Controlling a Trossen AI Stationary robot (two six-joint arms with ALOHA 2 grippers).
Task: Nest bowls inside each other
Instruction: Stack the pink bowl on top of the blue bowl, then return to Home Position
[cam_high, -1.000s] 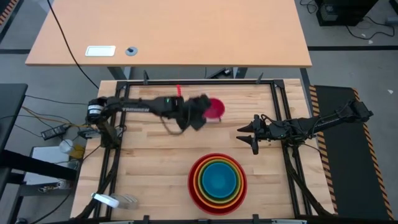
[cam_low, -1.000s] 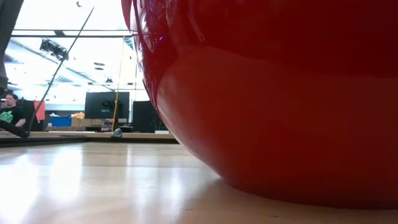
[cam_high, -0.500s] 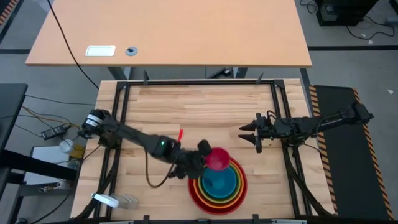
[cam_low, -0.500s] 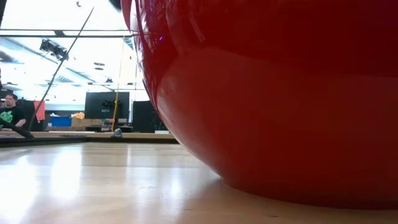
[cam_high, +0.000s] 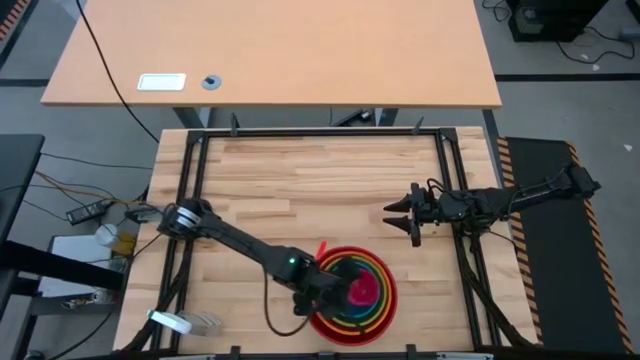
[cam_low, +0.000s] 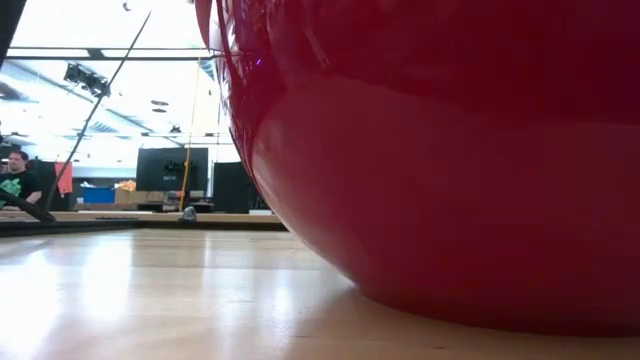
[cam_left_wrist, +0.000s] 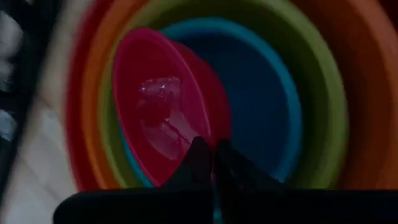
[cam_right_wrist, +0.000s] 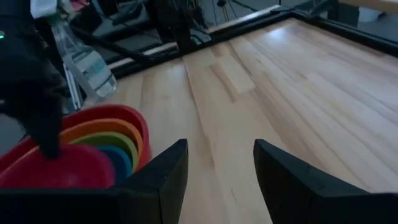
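Observation:
Near the table's front edge stands a nest of bowls: red (cam_high: 372, 333) outermost, then orange (cam_left_wrist: 360, 93), green (cam_left_wrist: 311, 74) and blue (cam_left_wrist: 261, 106). In the low view the red bowl's wall (cam_low: 450, 180) fills most of the picture. My left gripper (cam_left_wrist: 212, 152) is shut on the small pink bowl (cam_high: 362, 290), which hangs tilted over the blue bowl's hollow. Whether the pink bowl (cam_left_wrist: 161, 106) touches the blue one, I cannot tell. My right gripper (cam_high: 392, 218) waits open at the table's right side, with nothing between its fingers. My left gripper pinches the pink bowl's rim (cam_left_wrist: 202, 140) between its two fingers, at the side of the bowl nearest the arm. The fingers slant down from the table's left. The bowl sits tilted in the hold, its hollow turned partly sideways, above the nested bowls.
A black metal frame (cam_high: 190, 180) runs around the wooden table. A clear spray bottle (cam_right_wrist: 87, 62) lies off the near left corner. A second, lighter table (cam_high: 270, 50) stands beyond the far edge. A person (cam_low: 12, 185) sits far off in the room.
My left gripper has carried the pink bowl from the far middle of the table toward the near edge and a little right, sinking and tipping downward. The bowl now hangs over the nest instead of over bare wood.

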